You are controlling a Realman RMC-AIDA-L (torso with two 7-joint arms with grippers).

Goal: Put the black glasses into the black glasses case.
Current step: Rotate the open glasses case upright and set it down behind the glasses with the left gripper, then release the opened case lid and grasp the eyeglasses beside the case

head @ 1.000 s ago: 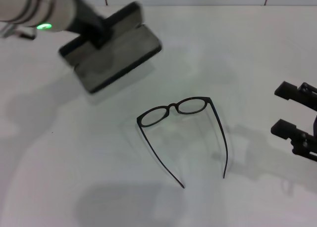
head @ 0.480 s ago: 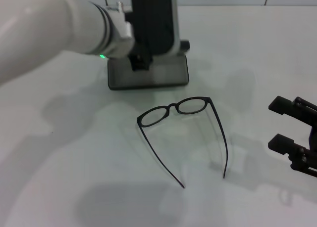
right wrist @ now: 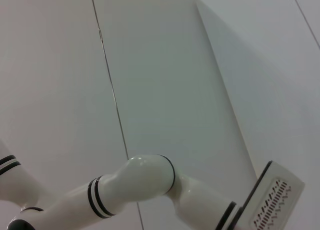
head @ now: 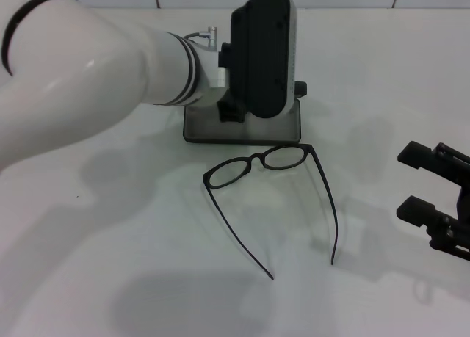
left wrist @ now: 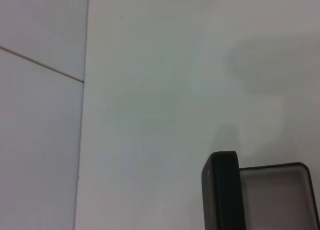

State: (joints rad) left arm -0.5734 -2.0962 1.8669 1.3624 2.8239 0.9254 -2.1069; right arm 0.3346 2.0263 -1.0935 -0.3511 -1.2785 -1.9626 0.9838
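The black glasses case (head: 242,124) stands open toward the tabletop's far edge, the left gripper (head: 228,95) at its lid, grip not discernible; the black glasses (head: 268,179) lie unfolded just before it, not yet inside; the right gripper (head: 433,186) waits spread near the right edge.

Left pincer (head: 233,111) reaches forward; right pincer (head: 433,194) (fingers parted) waits aside.

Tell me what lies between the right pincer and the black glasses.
Nothing: in the head view, only bare white table separates the right pincer from the black glasses.
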